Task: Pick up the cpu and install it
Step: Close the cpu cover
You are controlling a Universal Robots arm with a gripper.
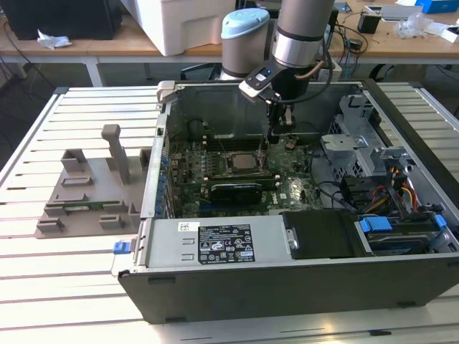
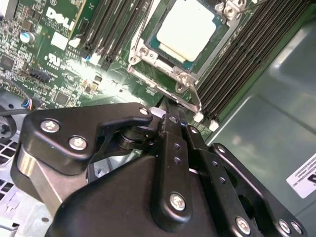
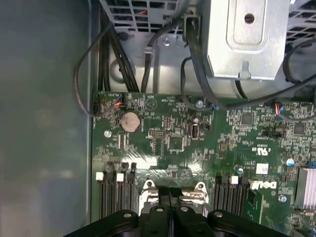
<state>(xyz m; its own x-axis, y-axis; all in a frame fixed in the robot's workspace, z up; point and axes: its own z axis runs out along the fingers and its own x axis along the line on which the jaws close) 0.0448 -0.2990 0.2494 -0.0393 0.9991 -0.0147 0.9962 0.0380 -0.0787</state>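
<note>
Surface: computer case (image 1: 287, 287) is being supported by slatted table (image 1: 43, 143).
Room: wooden bench (image 1: 107, 44) is being shown behind.
cpu (image 2: 187, 29): being cradled in socket (image 2: 148, 55).
gripper (image 2: 168, 104): jaws being pressed together, empty.

Bright, even room light; cpu (image 2: 190, 29) top washed pale by glare — bright patch on circuit board (image 2: 98, 79); case wall (image 3: 44, 123) dim, shadowed.

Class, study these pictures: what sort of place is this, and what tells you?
Probably a robotics lab or workshop: a robot arm reaches into an open computer case on a slatted table, with cluttered workbenches behind.
</note>
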